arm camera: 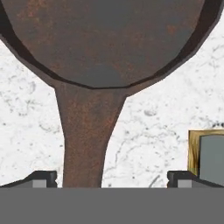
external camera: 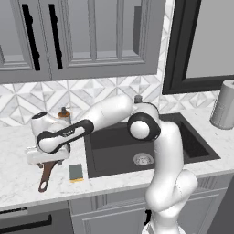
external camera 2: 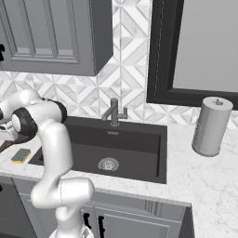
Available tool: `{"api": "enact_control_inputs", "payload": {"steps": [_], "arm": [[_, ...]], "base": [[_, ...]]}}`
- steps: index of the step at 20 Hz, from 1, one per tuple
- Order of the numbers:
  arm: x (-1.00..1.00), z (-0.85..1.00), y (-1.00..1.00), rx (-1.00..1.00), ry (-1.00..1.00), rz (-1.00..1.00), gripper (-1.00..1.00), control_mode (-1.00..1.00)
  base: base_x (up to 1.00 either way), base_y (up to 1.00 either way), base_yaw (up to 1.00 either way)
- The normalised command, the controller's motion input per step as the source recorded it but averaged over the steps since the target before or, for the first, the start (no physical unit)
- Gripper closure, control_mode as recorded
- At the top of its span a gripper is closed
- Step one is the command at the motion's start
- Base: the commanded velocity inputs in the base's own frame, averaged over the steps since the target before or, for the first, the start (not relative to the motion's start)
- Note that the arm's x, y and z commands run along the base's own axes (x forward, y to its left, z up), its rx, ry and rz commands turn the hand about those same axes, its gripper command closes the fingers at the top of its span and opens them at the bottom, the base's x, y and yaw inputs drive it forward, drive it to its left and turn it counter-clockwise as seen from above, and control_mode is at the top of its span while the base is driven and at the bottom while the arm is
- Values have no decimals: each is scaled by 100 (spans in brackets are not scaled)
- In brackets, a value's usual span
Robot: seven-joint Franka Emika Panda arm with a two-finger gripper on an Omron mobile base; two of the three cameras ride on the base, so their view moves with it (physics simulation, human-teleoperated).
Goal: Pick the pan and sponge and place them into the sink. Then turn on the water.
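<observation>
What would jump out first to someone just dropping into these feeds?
The white arm reaches left over the marble counter, its open gripper low over the pan, fingertips either side of the brown handle near the bowl, not closed. The sponge lies on the counter beside that handle, by the sink's left edge. The dark sink has nothing in it, and no water runs from the faucet.

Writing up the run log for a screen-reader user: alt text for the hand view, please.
Close view down onto the dark brown pan on a white marble counter, its handle running down between the open gripper's two dark finger tips. The sponge, grey-green over yellow, lies on the counter at the right edge, apart from the pan.
</observation>
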Motion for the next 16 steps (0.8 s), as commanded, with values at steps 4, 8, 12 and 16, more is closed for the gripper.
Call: {"api": "enact_control_inputs", "payload": {"steps": [4, 8, 12, 16], "arm": [[0, -16, 23, 0, 1, -9, -100, -100], [4, -15, 2, 0, 1, -5, -100, -100], [10, -18, 2, 0, 0, -5, -100, -100], [11, -18, 0, 0, 0, -3, -100, -100]], "base": [[0, 0, 0], [0, 0, 0], [0, 0, 0], [0, 0, 0]]}}
